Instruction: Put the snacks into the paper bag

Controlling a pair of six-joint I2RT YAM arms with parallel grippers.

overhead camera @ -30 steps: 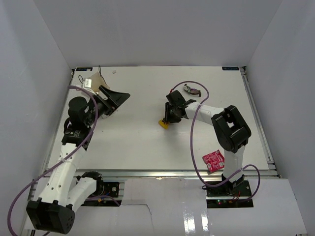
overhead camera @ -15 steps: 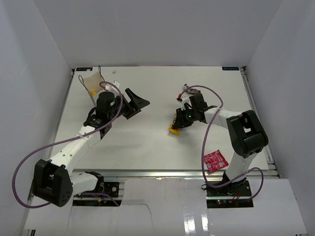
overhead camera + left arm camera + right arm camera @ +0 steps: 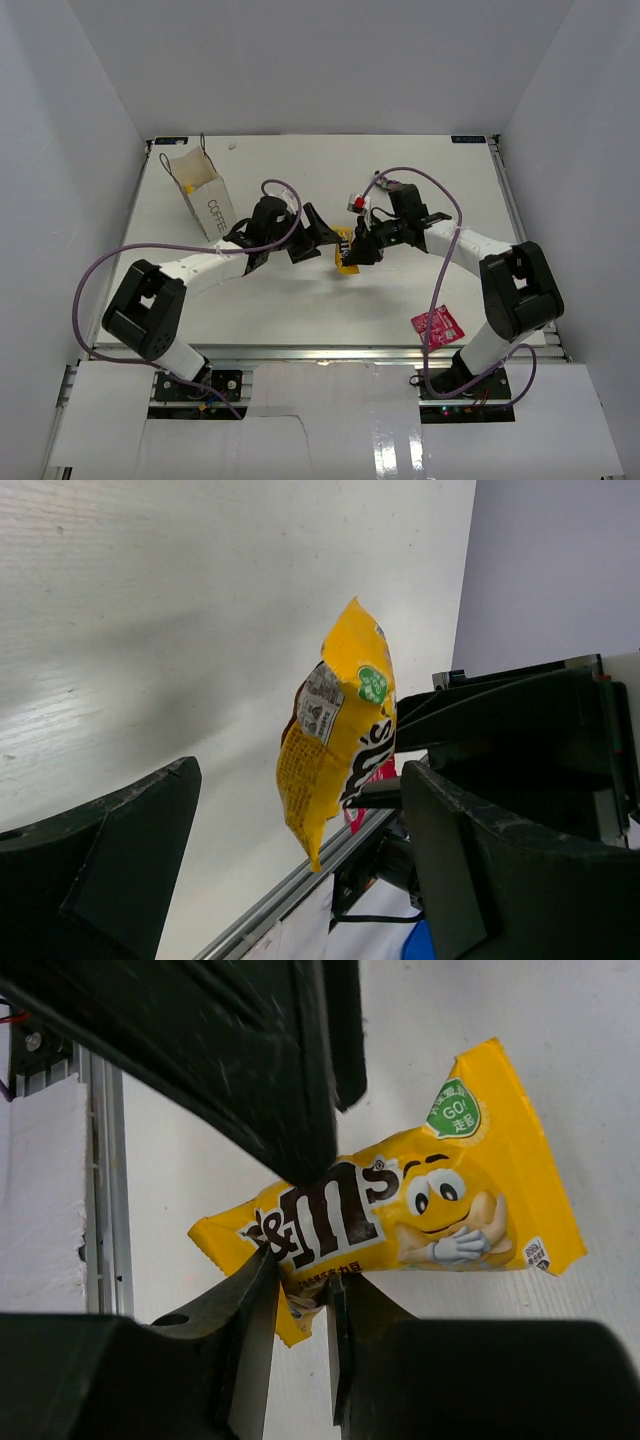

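Currently the white COFFEE paper bag [image 3: 207,197] stands upright at the far left of the worktop [image 3: 280,300], mouth open. Its contents cannot be made out from above.

The left claw [image 3: 318,232] is at mid-worktop, well apart from the bag. Its jaws stand wide open, one on each side of a yellow M&M's packet [image 3: 400,1220]. In the left wrist view neither jaw touches the packet.

The packet hangs clear of the worktop. The right claw [image 3: 300,1282] is closed on it and pinches one edge between both fingers.

Further right, a dark packet [image 3: 392,186] lies at the far side, partly behind the right arm's cable. A pink-red packet [image 3: 437,326] lies at the near edge, beside the right arm's base.

Progress, as a judgement:
- At least three packets are outside the bag, so the task is not complete.
- The step in hand appears to be a transfer of the yellow packet from the right claw to the left claw, which is nearer the bag.
- The remaining packets must then be collected and bagged.
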